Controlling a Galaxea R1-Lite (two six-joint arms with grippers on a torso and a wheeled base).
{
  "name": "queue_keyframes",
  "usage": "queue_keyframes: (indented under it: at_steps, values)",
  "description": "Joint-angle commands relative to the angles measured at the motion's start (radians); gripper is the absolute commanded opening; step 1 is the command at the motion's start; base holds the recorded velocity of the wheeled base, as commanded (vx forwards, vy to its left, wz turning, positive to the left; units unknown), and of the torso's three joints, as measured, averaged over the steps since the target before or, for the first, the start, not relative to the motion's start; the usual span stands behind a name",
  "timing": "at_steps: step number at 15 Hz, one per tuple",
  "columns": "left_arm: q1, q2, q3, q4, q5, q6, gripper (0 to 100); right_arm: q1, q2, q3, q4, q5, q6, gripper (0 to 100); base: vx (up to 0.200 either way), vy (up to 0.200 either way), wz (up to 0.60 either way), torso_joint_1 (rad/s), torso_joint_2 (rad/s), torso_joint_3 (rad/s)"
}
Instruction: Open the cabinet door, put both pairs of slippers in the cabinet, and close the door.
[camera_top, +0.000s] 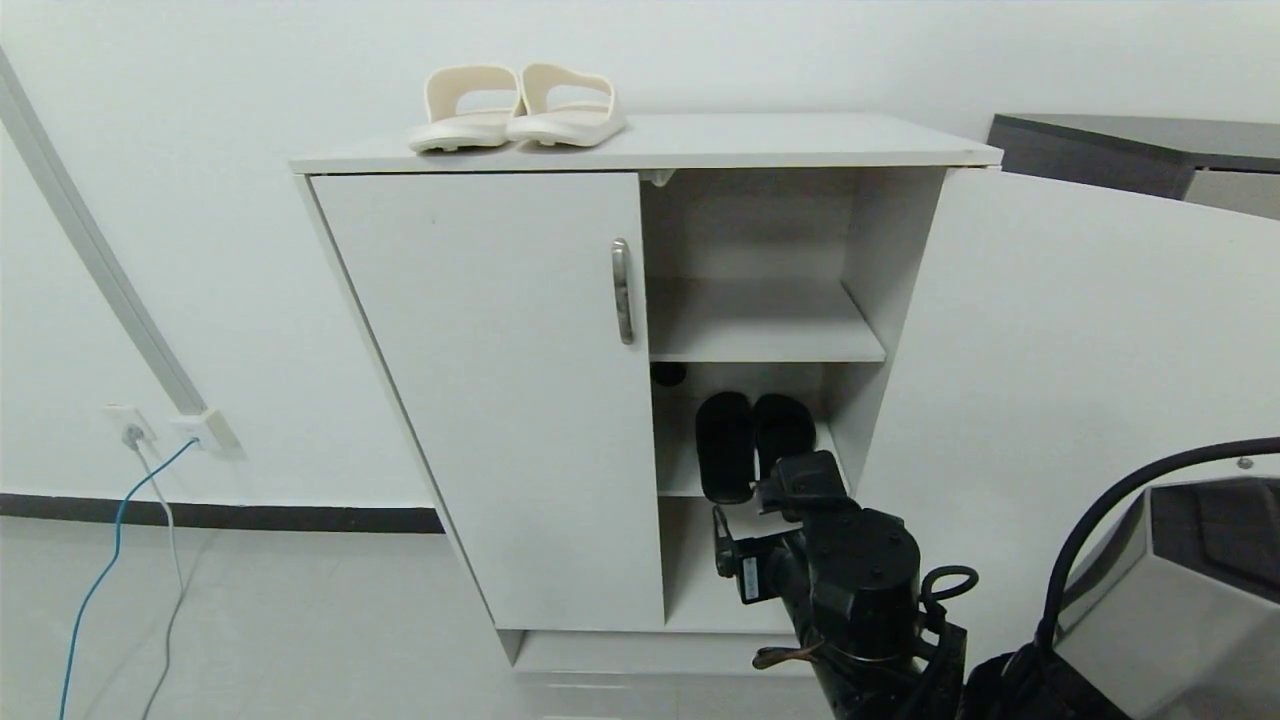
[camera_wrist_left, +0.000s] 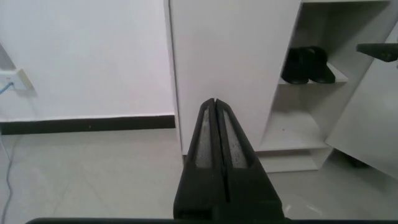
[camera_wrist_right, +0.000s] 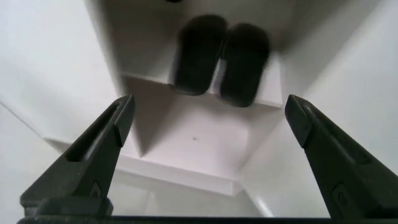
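Observation:
The white cabinet (camera_top: 480, 400) has its right door (camera_top: 1080, 380) swung open and its left door shut. A black pair of slippers (camera_top: 750, 440) lies on the middle shelf inside, also seen in the right wrist view (camera_wrist_right: 221, 59) and the left wrist view (camera_wrist_left: 306, 65). A cream pair of slippers (camera_top: 518, 108) rests on the cabinet top. My right gripper (camera_wrist_right: 211, 149) hangs open just in front of the black pair, nothing between its fingers. My left gripper (camera_wrist_left: 215, 134) is shut and empty, low and out from the cabinet's left door.
A wall socket (camera_top: 130, 425) with blue and grey cables sits at the lower left. A grey conduit (camera_top: 90, 240) runs diagonally down the wall. A dark counter (camera_top: 1140, 150) stands at the back right. Bare floor lies before the cabinet.

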Motion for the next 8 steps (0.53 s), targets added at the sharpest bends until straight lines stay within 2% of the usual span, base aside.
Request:
queue_keyframes:
  at_steps: [1,8]
  values:
    - [0.001,0.001,0.001,0.002,0.001,-0.001,0,-0.002,0.002,0.009,-0.009,0.0,-0.001,100,0.0,0.2,0.0,-0.002,0.0,0.012]
    - [0.001,0.001,0.001,0.002,0.002,-0.001,0,-0.013,0.005,0.043,-0.087,0.007,-0.058,100,0.0,0.2,0.0,0.003,0.0,0.0]
